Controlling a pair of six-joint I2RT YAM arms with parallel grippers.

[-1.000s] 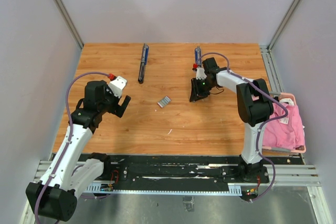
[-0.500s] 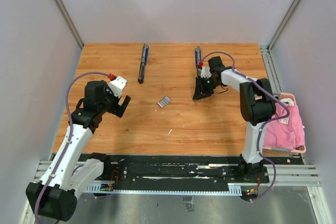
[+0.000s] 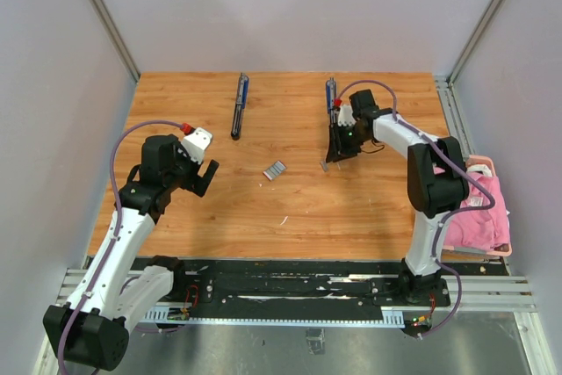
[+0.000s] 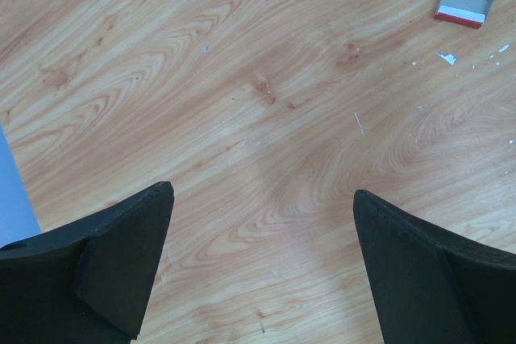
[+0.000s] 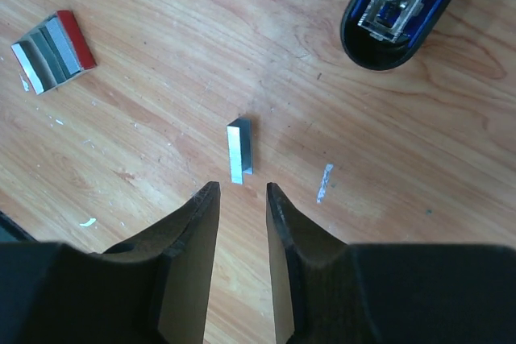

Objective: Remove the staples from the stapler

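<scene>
Your right claw has just released the staples onto the worktop beside the stapler; they're unloaded.

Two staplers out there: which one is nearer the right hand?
The right stapler, just beyond the right hand; the other stapler lies well off to the left.

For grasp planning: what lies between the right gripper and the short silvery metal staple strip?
Only bare wooden table separates right gripper and staple strip, per right wrist view.
</scene>
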